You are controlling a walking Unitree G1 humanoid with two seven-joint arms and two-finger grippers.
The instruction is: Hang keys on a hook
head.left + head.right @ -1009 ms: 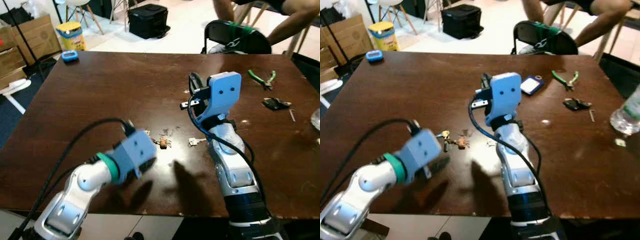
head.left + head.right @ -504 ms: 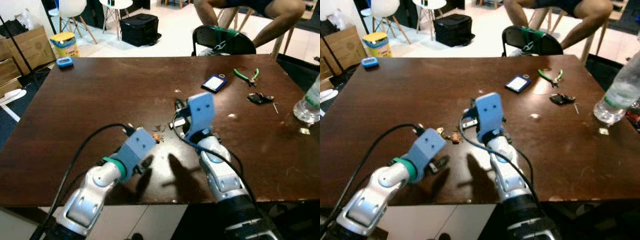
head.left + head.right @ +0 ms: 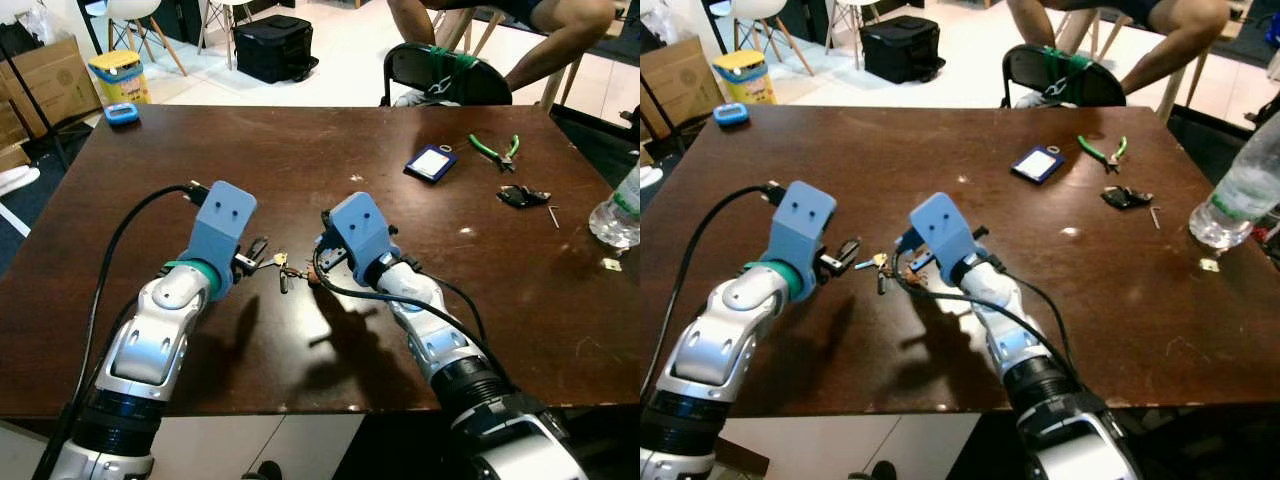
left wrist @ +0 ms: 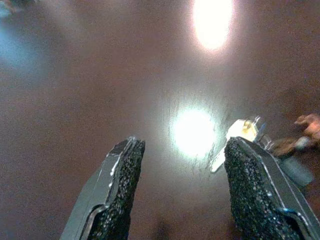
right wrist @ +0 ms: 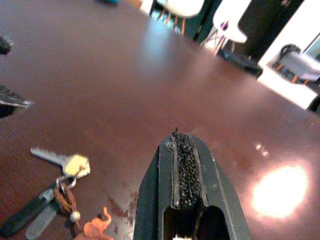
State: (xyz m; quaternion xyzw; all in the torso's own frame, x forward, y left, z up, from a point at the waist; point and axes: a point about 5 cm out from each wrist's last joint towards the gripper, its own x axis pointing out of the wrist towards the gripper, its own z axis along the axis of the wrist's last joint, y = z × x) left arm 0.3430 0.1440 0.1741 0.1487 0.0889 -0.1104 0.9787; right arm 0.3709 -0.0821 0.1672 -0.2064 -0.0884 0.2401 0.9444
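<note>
The desk [image 3: 200, 140] is dark brown. On it lie silver and gold keys [image 5: 60, 161] with an orange charm [image 5: 98, 227]; beyond them, green-handled pliers [image 3: 495, 150] and a blue tag [image 3: 431, 162].

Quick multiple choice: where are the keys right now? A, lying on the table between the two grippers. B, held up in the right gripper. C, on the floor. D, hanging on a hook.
A: the keys lie flat on the brown table, between the left gripper and the right gripper, with neither gripping them.
</note>
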